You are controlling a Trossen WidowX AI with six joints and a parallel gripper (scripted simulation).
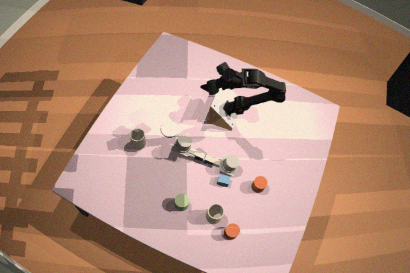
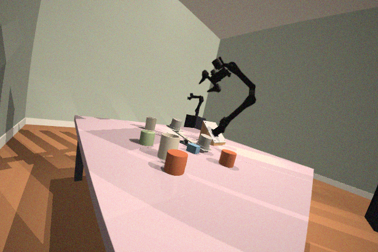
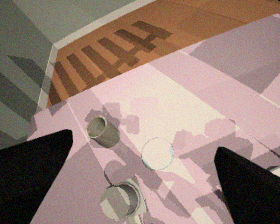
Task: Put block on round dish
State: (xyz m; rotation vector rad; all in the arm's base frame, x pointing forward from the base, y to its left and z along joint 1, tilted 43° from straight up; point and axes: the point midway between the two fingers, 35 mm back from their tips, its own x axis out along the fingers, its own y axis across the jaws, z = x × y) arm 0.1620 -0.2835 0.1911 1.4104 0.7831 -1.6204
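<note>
Black parallel-jaw gripper point(image 2: 209, 82) spread wide and empty, held high above the pink table point(image 2: 202, 196).

Its two dark fingers frame the wrist view, with nothing between them; below lie the pale round dish point(image 3: 157, 153) and one beige upturned cup on the near end of the small balance point(image 3: 122, 201). From above, the balance beam point(image 1: 204, 158) runs between that cup point(image 1: 184, 142) and its twin, the second beige upturned cup point(image 1: 231, 163); both sit on their end plates, so the hidden block cannot be seen under either. The dish point(image 1: 169, 129) lies just beside the first cup. A small blue cube point(image 1: 223, 180) rests near the second cup. Open beige cups, a green cylinder point(image 1: 181, 201) and two orange cylinders stand apart.
</note>
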